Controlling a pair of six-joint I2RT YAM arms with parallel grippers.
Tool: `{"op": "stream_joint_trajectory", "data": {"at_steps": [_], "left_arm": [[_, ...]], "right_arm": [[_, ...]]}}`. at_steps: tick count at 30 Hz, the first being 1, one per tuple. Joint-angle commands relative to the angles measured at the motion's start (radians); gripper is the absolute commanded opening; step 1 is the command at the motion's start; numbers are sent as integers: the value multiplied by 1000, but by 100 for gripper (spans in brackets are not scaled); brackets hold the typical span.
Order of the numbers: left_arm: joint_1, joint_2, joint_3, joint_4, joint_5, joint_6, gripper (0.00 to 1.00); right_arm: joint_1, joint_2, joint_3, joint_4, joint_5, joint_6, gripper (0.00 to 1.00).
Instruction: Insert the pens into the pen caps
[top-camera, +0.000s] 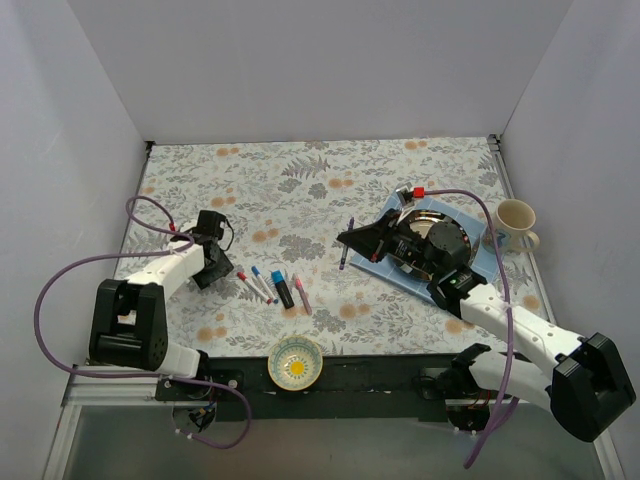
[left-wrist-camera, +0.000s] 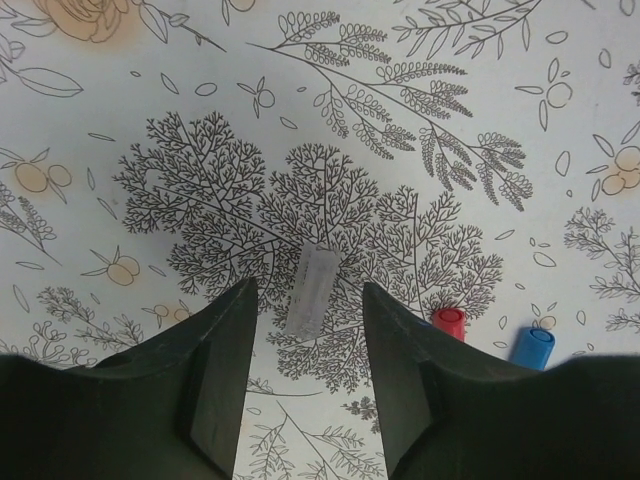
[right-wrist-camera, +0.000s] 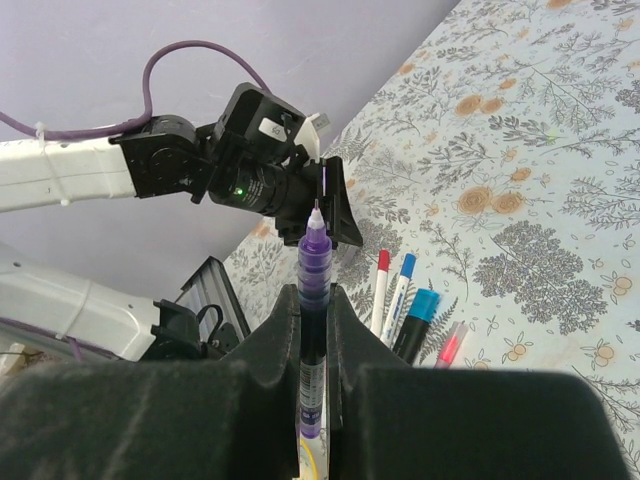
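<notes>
My left gripper (top-camera: 218, 272) (left-wrist-camera: 308, 290) hangs open just over the flowered cloth. A short see-through pen cap (left-wrist-camera: 312, 288) lies on the cloth between its fingertips, with a gap on each side. My right gripper (top-camera: 362, 240) (right-wrist-camera: 314, 295) is shut on a purple pen (top-camera: 346, 246) (right-wrist-camera: 314, 262), whose bare tip points toward the back of the table. On the cloth between the arms lie a red-capped white pen (right-wrist-camera: 381, 290) (left-wrist-camera: 449, 322), a blue-capped white pen (right-wrist-camera: 402, 292) (left-wrist-camera: 532, 347), a black marker with a light-blue end (right-wrist-camera: 415, 322) (top-camera: 282, 289) and a pink pen (right-wrist-camera: 450, 345) (top-camera: 301, 293).
A small bowl with a yellow centre (top-camera: 296, 362) sits at the near edge between the arm bases. On the right a blue mat (top-camera: 492, 262) carries a metal plate (top-camera: 420, 215). A cream mug (top-camera: 515, 222) stands beside it. White walls enclose the table.
</notes>
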Motion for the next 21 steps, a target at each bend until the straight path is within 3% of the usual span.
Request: {"op": "stream_joint_trajectory", "data": {"at_steps": [1,6,11,21], "left_arm": [[8,30,0,37,46,36,43],[8,65,6,20,26,36,39],[8,90,10,12,16,38,23],[8,67,-9,32,76,44,4]], "right_arm": [[2,-30,-1,21,14,-21,1],[2,-41,0,17,21,-24,1],[3,-49,-3,14,19,-25,1],[3,-23,-1,-5,24,-44,1]]}}
